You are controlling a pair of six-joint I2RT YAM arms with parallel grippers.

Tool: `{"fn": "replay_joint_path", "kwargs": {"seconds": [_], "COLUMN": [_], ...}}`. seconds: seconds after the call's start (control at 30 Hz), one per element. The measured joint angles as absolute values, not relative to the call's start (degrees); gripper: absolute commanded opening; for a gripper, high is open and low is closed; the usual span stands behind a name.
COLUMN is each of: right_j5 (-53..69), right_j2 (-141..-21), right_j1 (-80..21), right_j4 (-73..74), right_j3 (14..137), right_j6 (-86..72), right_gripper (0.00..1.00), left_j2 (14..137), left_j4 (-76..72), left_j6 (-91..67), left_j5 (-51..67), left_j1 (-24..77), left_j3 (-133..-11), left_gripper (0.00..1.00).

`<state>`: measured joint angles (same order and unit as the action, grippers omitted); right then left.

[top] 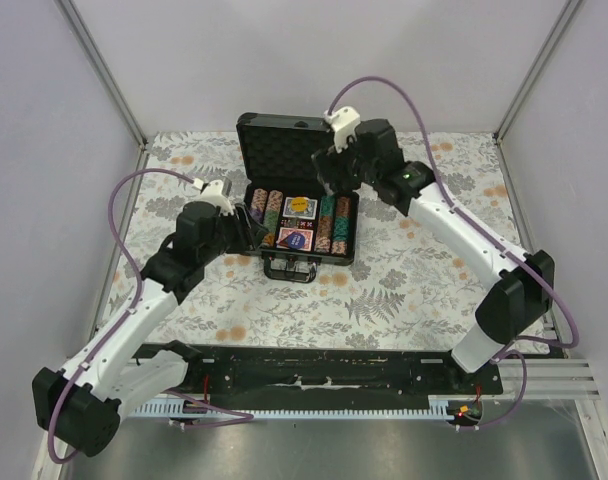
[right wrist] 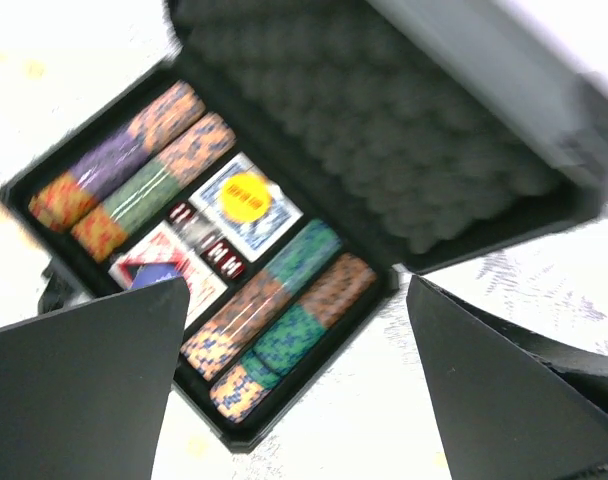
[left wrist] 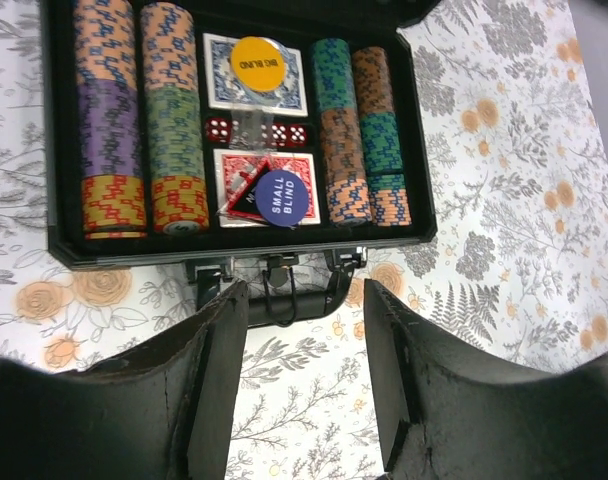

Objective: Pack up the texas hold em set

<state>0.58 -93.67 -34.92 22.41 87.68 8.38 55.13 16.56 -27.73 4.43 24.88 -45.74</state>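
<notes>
Case [left wrist: 134,250] lid up, R gripper [right wrist: 294,300] wide by rim

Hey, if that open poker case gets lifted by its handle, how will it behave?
Probably heavy: chip rows fill the case. The open lid would likely swing, and the buttons resting on the decks might slide.

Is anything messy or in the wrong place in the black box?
Mostly neat. The chips lie in tidy rows in the case. Only the blue button looks a bit off: it sits half on top of the red triangle on the red cards.
</notes>
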Motion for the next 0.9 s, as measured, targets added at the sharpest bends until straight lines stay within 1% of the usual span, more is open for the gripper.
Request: {"fn": "replay_joint_path", "kwargs": {"seconds": [0.13,0.2,0.4,0.67,0.77,0.9], "right_j5": [-3.90,-6.11,-7.97,-6.17,-3.95,-0.10], "right_j2": [-93.71,-94.37,-101.97,-111.85,-112.49,-112.25], "right_j1": [-30.35,-27.88,-23.49,-21.12,-20.67,-20.38], "right_j4": [24.32,25.10,26.44,28.88,29.82,30.28], "right_j3": [94.26,97.38,107.35,115.52,116.40,115.85], "right_j6": [4.91,4.23,0.23,-8.21,-10.35,-12.67], "right_gripper": [0.98,0.97,0.84,0.74,0.68,0.57], "left_j2": [53.39,52.69,52.01,52.01,52.03,52.23], "left_j4": [19.59,20.93,23.27,25.26,25.76,26.24], "left_j6": [-27.33,-27.05,-26.65,-26.65,-26.65,-26.63], "left_j5": [1.76,0.49,-2.66,-3.55,-3.95,-4.27], "left_j1": [24.82,24.82,24.82,24.82,24.82,24.82], "left_j3": [-47.57,-49.17,-54.37,-55.77,-55.79,-55.86], "left_gripper": [0.58,0.59,0.59,0.60,0.60,0.60]}}
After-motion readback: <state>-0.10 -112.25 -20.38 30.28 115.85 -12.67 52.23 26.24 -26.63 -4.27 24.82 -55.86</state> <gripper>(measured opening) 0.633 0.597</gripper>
